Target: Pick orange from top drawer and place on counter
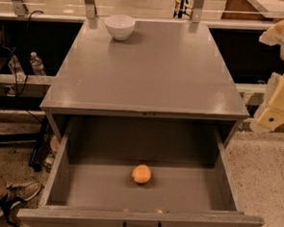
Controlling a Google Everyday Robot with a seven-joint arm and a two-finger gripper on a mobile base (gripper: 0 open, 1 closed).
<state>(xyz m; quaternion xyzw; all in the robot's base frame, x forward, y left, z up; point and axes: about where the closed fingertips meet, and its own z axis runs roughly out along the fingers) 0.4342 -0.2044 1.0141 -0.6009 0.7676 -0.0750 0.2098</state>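
Camera view: one orange (141, 173), one drawer (99, 186), one bowl (119, 26); claw (273, 113) at right, state unclear.

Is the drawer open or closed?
Open: the top drawer is pulled out, with the orange visible inside. The gripper hangs at the picture's right edge.

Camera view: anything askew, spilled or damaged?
Nothing stands out. The orange lies alone on the floor of the open drawer. The bowl sits upright at the far edge of the counter. No spill or damage shows. The gripper is off to the right, beside the counter.
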